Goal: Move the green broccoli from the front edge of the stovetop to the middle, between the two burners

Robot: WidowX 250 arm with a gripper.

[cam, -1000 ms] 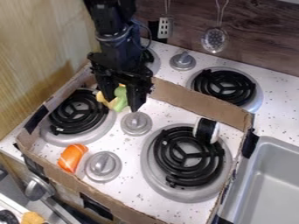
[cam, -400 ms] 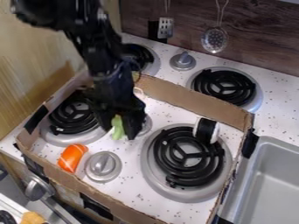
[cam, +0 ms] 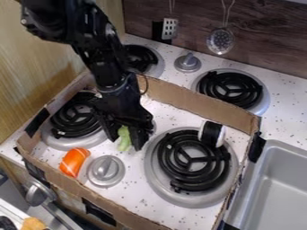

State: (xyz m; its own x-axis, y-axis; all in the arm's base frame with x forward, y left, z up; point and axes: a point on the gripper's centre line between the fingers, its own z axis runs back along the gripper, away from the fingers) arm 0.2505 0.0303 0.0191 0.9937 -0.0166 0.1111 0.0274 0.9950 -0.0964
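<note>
While the black gripper [cam: 124,140] hung low over the white stovetop [cam: 137,188], its claw was clasped around a light green object [cam: 124,137], between two coil burners, with an orange item [cam: 74,161] beside the nearby silver knob [cam: 106,170].

We can't ID the green thing [cam: 124,137]; its upper part is hidden behind the gripper [cam: 126,143]. A knob behind the gripper is mostly covered. The arm [cam: 111,67] blocks part of the rear left burner [cam: 141,57] and runs off the top edge. Utensil handles [cam: 171,6] are cut off up there too. Right edge clips the sink [cam: 247,197]. Tan item [cam: 33,223], bottom left: cropped, we can't name it.
</note>
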